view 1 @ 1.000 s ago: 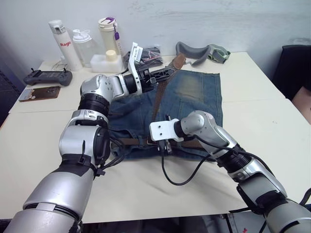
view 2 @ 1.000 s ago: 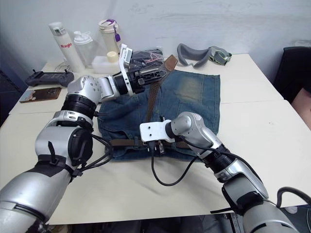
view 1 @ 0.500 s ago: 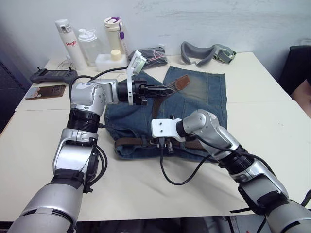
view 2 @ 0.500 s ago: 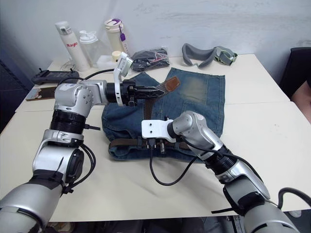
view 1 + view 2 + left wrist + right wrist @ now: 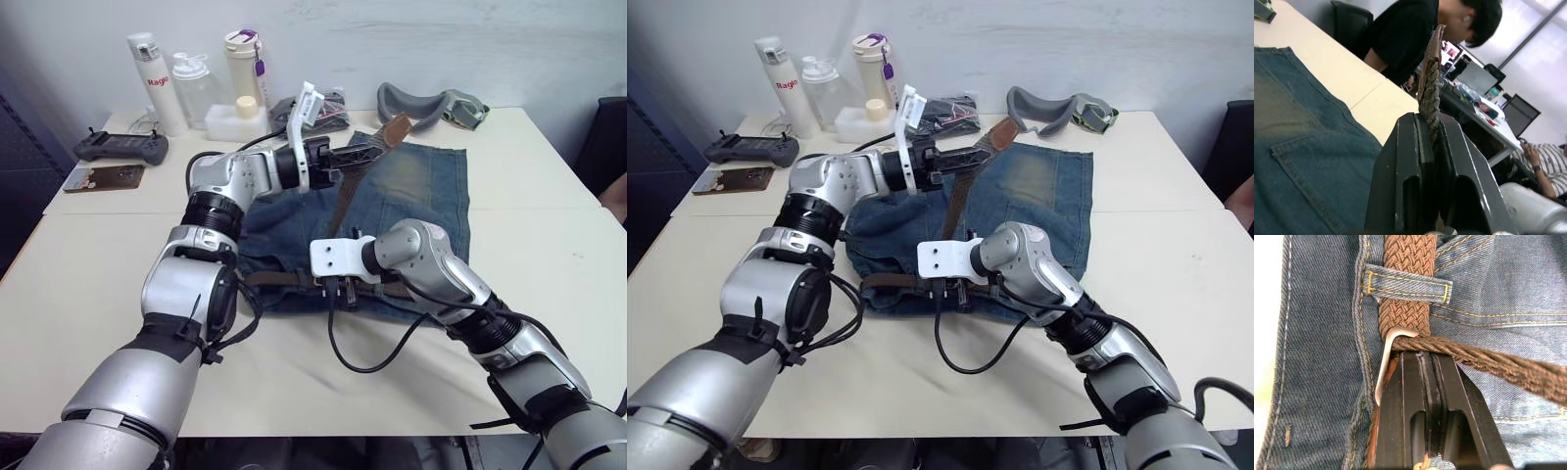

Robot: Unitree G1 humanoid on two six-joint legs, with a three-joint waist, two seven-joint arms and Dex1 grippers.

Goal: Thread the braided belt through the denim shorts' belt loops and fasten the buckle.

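We are at the buckle step. The braided belt (image 5: 337, 199) already runs along the waistband of the denim shorts (image 5: 407, 196), which lie flat on the worktop (image 5: 88, 255). In the right wrist view the belt sits under one of the belt loops (image 5: 1408, 284), and its free end comes back through the buckle (image 5: 1385, 363) and goes up across the shorts.

To do this well, we think the two hands must work as a team. The right hand (image 5: 333, 291) should keep the buckle pressed still at the waistband. The left hand (image 5: 364, 152) should pull the free end straight and slow, so the belt slides through the frame and does not drag the shorts or bunch them up. We should pull in line with the belt, not sideways. We cannot see the prong clearly, so we cannot say if it is in the weave.

The left hand is closed tight on the belt near its tan tip (image 5: 394, 130), held up above the far edge of the shorts. Its two fingers (image 5: 1400, 181) pinch the strap, which keeps them slightly apart.

The right hand is also closed, and it sits right at the buckle. Its fingers seem to pinch the buckle end of the belt, touching the silver frame.
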